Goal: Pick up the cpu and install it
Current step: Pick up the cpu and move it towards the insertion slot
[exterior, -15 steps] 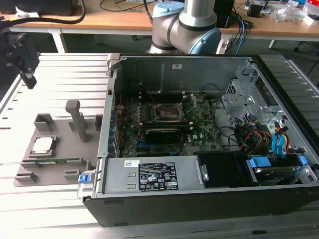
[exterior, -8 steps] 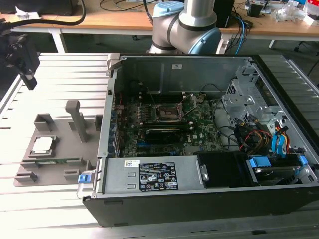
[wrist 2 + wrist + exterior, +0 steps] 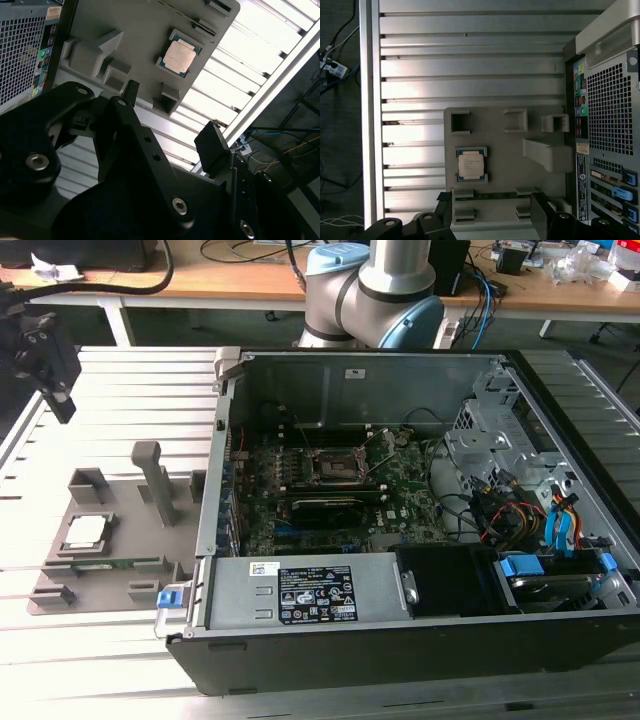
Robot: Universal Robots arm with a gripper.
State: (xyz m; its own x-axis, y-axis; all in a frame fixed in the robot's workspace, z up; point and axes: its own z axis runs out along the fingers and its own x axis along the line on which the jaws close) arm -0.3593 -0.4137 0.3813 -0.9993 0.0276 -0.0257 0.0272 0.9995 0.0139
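Observation:
The cpu [image 3: 85, 532], a small square chip with a shiny silver top, lies flat in a recess of a grey fixture plate [image 3: 120, 575] at the exterior view's left. It also shows in both wrist views [image 3: 179, 56] [image 3: 471, 165]. My black gripper [image 3: 48, 375] hangs high above the table's far left corner, well above and behind the cpu. In both wrist views the gripper [image 3: 172, 117] [image 3: 492, 210] is open, its fingers [image 3: 445, 202] apart with nothing between them. The motherboard socket [image 3: 338, 466] sits inside the open computer case [image 3: 400, 660].
Upright grey posts [image 3: 155, 480] rise from the fixture plate near the cpu. A long black card [image 3: 325, 510] lies below the socket. The case wall [image 3: 215, 480] stands between fixture and motherboard. The ribbed aluminium table [image 3: 100, 660] extends around them. The arm's base [image 3: 370, 290] stands behind the case.

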